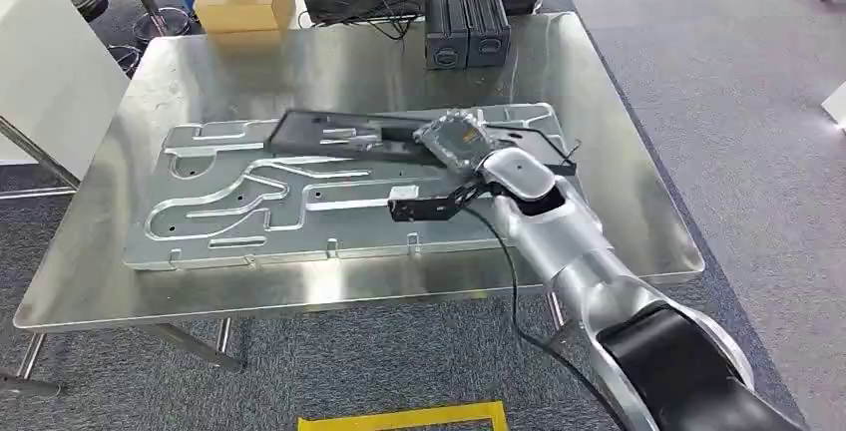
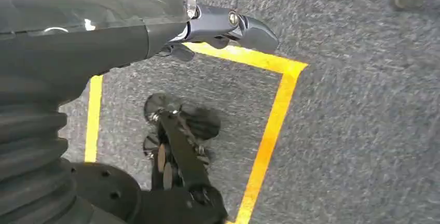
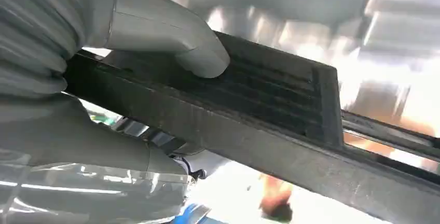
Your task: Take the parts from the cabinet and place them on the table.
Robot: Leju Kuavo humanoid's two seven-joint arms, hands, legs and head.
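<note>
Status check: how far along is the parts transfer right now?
Done: a large machined aluminium plate already lies flat on the steel table. In hand: the right robot hand grips a long black part above that plate, not yet released. The left robot hand hangs over the floor. Left: release it.

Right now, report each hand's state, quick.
Left hand: hangs over the floor, nothing in it; open.
Right hand: grips the long black part over the machined metal plate.
</note>
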